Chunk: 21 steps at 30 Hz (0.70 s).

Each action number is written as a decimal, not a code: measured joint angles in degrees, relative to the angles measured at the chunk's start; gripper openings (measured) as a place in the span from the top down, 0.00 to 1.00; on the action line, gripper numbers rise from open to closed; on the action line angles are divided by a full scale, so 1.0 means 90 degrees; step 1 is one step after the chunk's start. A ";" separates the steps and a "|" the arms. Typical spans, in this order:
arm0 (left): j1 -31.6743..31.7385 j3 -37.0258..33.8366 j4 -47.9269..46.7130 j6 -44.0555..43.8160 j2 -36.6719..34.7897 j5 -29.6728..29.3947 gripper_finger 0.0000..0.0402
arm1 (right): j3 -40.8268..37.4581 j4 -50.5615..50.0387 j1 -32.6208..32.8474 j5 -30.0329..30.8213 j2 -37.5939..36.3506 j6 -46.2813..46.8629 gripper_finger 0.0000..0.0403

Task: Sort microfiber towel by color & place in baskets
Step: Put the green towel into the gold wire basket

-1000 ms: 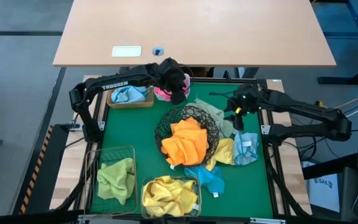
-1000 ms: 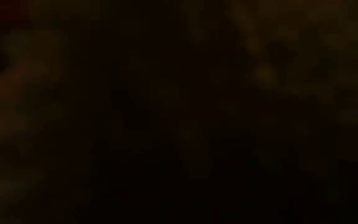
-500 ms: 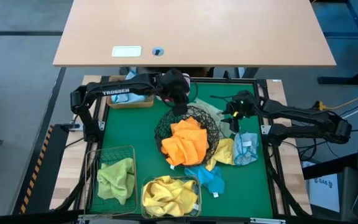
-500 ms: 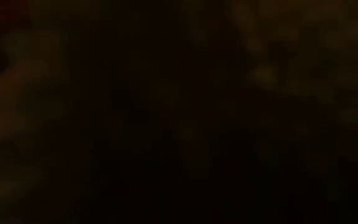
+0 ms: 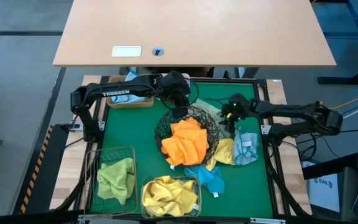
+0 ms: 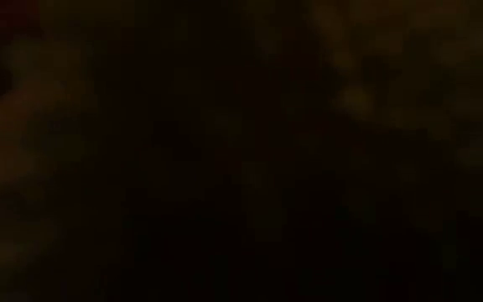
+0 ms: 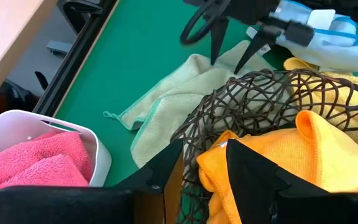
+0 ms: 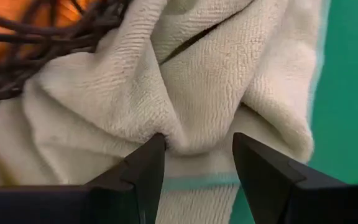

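Note:
My left gripper (image 5: 179, 107) is open over the far rim of the round black wire bowl (image 5: 188, 134), which holds orange towels (image 5: 185, 142). In the left wrist view one finger stands outside the bowl's rim (image 7: 194, 146) and one over the orange towel (image 7: 316, 149). My right gripper (image 5: 229, 118) is open, pointing down at a pale green towel (image 5: 219, 115) that lies on the mat against the bowl's right side. The white tub (image 7: 48, 134) holds pink towels. My right gripper comes from above at the pale green towel, with a raised fold (image 8: 197, 124) between its open fingers (image 8: 138, 177). In the left wrist view its fingertips (image 7: 214, 59) reach the cloth's surface; whether they touch it I cannot tell.
Loose on the green mat (image 5: 142, 130) are a yellow towel (image 5: 225, 152), a light blue one (image 5: 246, 146) and a blue one (image 5: 207, 177). The green mesh basket (image 5: 101, 165) holds a green towel, the clear box (image 5: 197, 199) yellow ones. The left arm partly hides the tan tray (image 5: 129, 99). The low view is dark.
My left gripper has moved from over the white tub toward the table's near edge, to the black bowl's far rim. My right gripper has moved toward the table's left and down onto the pale green towel beside the bowl.

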 joint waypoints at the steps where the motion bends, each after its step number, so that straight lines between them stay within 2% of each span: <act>1: 0.0000 0.0000 0.0001 0.0000 0.0000 -0.0002 0.71 | 0.0000 0.0129 0.0000 -0.0002 0.0156 0.0002 0.53; 7: 0.0000 0.0000 -0.0001 -0.0002 0.0001 0.0000 0.71 | 0.0000 0.0833 0.0000 -0.0090 0.0932 0.0005 0.53; 10: 0.0000 0.0000 0.0001 -0.0002 0.0000 0.0000 0.71 | 0.0012 0.0937 0.0000 -0.0118 0.1188 0.0035 0.57; 13: 0.0000 0.0000 0.0001 -0.0002 0.0000 0.0002 0.71 | 0.0021 0.1025 -0.0002 -0.0127 0.1303 0.0132 0.67; 18: -0.0006 0.0000 0.0001 -0.0002 0.0000 0.0005 0.71 | 0.0022 0.1064 -0.0002 -0.0149 0.1251 0.0140 0.94; 21: -0.0020 0.0000 0.0002 -0.0002 0.0000 0.0007 0.71 | 0.0182 0.0769 -0.0002 -0.0100 0.1147 0.0127 0.95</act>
